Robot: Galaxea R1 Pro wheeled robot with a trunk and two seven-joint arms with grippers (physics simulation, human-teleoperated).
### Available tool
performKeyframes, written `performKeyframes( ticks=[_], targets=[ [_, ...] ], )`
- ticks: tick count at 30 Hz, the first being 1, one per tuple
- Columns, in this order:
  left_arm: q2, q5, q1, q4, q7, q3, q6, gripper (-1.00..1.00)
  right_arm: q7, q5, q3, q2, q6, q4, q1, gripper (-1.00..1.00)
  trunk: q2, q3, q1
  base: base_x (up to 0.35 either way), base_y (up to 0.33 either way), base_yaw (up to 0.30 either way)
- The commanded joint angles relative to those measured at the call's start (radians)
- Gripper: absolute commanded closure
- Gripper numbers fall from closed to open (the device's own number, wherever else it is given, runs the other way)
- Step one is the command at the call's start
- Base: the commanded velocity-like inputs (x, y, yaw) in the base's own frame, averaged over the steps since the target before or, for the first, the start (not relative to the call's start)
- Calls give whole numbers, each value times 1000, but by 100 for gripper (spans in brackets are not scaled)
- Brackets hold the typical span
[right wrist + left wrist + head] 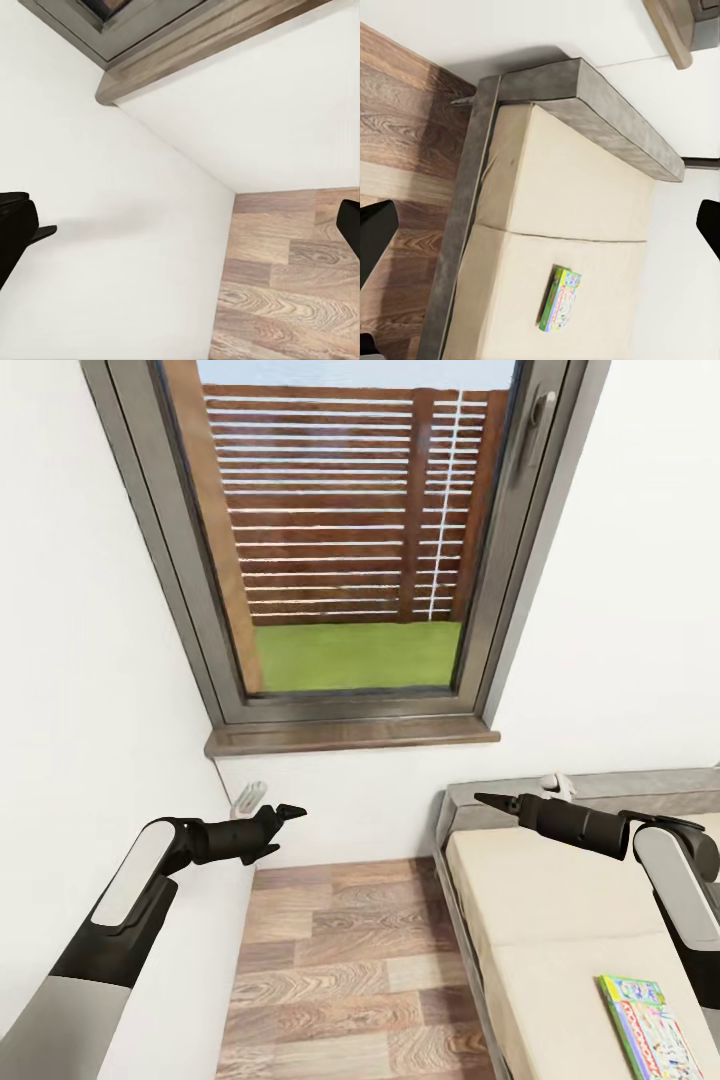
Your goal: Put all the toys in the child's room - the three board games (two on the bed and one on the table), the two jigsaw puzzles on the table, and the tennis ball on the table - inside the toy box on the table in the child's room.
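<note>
Lying flat on the bed (pixel 560 920), a board game (pixel 648 1028) is seen; both grippers' fingers are held released, empty.

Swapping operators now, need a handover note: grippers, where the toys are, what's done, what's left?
Left gripper: open, empty, held over the floor.
Right gripper: open, empty, above the bed.
One board game lies flat on the bed, beside the right arm.
The robot faces the window.
Done: nothing visibly in hand yet.
Left: pick up this game, then find the other toys and the bin.
</note>
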Motion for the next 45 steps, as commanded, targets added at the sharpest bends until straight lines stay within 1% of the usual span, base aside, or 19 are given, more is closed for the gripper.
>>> performKeyframes(
  ticks=[1,15,20,31,45],
  targets=[
    [1,10,-1,-1,10,-1,-1,-100,10,10,-1,0,4,0,-1,-100,-2,-2,1,46,0,-1],
    [1,10,-1,-1,10,-2,-1,-100,10,10,-1,0,4,0,-1,-100,-2,-2,1,17,0,-3],
    [1,10,-2,-1,10,-2,-1,-100,10,9,0,0,4,0,-1,-100,-2,-2,1,4,0,-83],
    [2,10,-2,0,10,0,-1,-100,10,8,0,0,4,0,-1,-100,-2,-2,1,2,8,-209],
    [1,10,-2,0,10,-2,-1,-100,10,9,-1,0,4,0,-1,-100,-2,-2,1,0,95,-239]
  ],
)
